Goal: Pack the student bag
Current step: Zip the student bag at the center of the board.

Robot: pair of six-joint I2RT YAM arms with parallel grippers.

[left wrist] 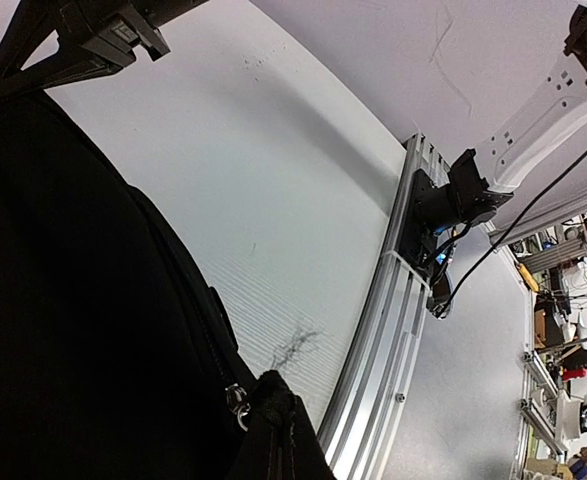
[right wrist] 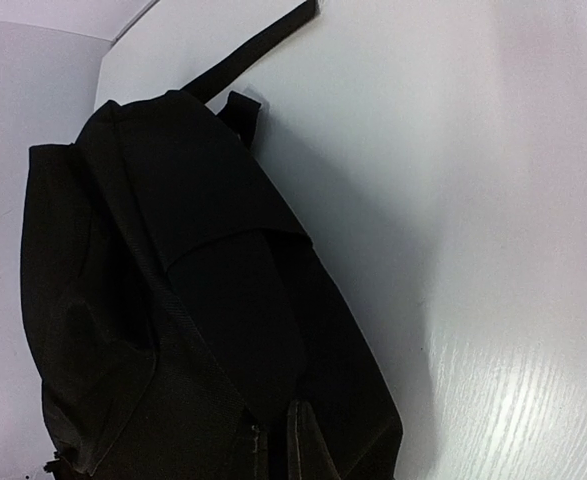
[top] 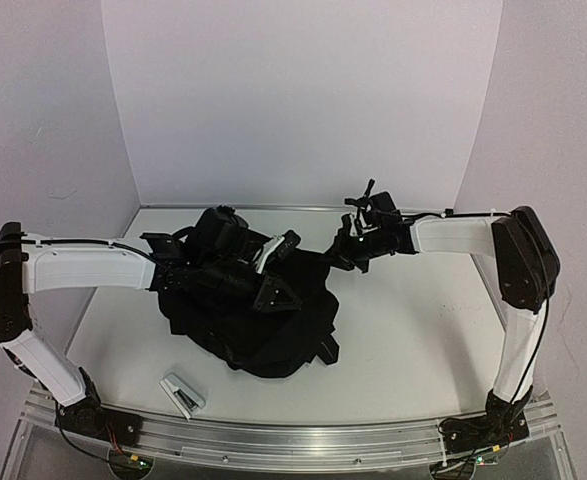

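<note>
bag: student bag point(top: 258, 335), soft, floppy, light
grab: strap webbing point(right wrist: 256, 43), not loose fabric
left gripper point(top: 273, 272): over bag, jaws unclear
right gripper point(top: 358, 236): bag's 2 o'clock, jaws unclear

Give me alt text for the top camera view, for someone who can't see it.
A black backpack lies on the table, the left end effector over it and the right end effector at its far right edge. A small grey-white object lies near the front rail.

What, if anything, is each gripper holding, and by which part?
It cannot be told. The left gripper lies over the student bag, black on black; the right gripper is at the bag's far right edge, with no grip showing.
</note>
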